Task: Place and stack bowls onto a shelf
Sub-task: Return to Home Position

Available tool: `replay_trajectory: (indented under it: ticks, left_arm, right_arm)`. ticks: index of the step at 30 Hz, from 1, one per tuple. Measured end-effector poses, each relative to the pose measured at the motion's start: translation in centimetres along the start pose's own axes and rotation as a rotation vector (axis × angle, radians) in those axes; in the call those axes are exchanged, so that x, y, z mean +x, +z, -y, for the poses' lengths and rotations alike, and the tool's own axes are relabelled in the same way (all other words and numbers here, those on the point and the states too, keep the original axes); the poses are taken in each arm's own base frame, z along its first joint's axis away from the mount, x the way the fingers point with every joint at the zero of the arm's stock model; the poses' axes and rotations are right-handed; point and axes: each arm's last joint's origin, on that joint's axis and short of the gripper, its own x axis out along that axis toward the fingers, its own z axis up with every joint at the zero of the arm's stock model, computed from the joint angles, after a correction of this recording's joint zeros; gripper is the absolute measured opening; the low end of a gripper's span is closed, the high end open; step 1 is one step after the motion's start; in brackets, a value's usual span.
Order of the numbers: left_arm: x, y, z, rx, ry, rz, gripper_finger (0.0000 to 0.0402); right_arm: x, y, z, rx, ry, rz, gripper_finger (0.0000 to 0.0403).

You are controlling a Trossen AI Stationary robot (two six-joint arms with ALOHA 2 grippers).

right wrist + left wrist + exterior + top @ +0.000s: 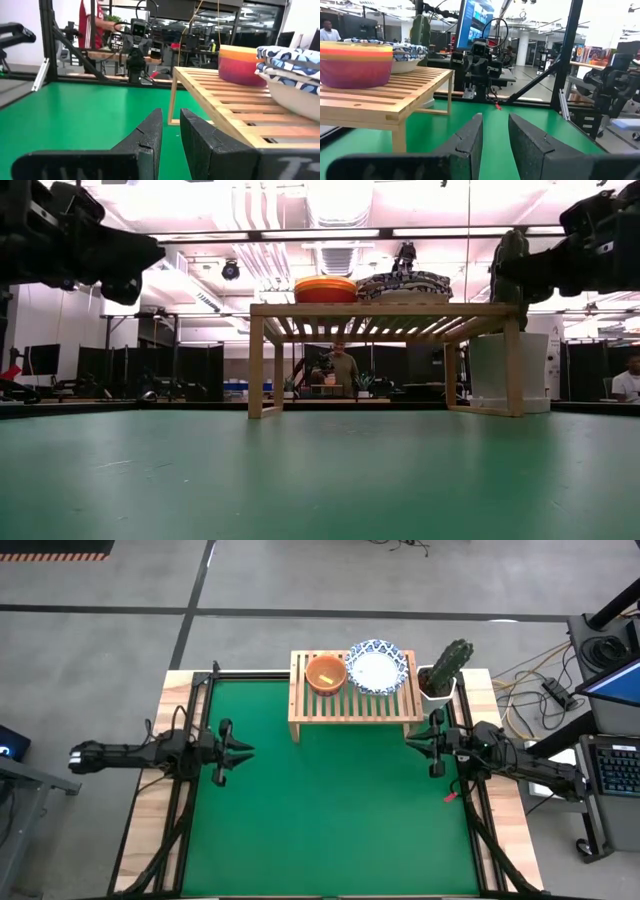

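The light-wood shelf (352, 705) stands on its legs at the far middle of the green mat. On its slatted top sits a nested stack of small bowls, orange on top (326, 673), with yellow and purple showing in the left wrist view (355, 62). Beside it, toward the right, sits a stack of white bowls with blue patterned rims (377, 667). My left gripper (245, 750) hovers left of the shelf, narrowly open and empty (495, 117). My right gripper (410, 740) hovers off the shelf's right front leg, narrowly open and empty (171, 112).
A white pot with a cactus (440, 675) stands right of the shelf at the far right. The green mat (330, 820) lies bare in front of the shelf. Arm frames run along both table sides. People show in the room behind.
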Motion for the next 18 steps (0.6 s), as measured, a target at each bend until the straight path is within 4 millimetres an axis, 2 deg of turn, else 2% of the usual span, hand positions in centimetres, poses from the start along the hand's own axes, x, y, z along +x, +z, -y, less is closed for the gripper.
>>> replay_trajectory:
  ticks: [18]
  left_arm:
    - [0.24,-0.12,-0.03,-0.002,0.007,-0.035,0.0076]
  right_arm:
    - [0.00,-0.04,0.00,0.082,0.000,-0.004,0.0059]
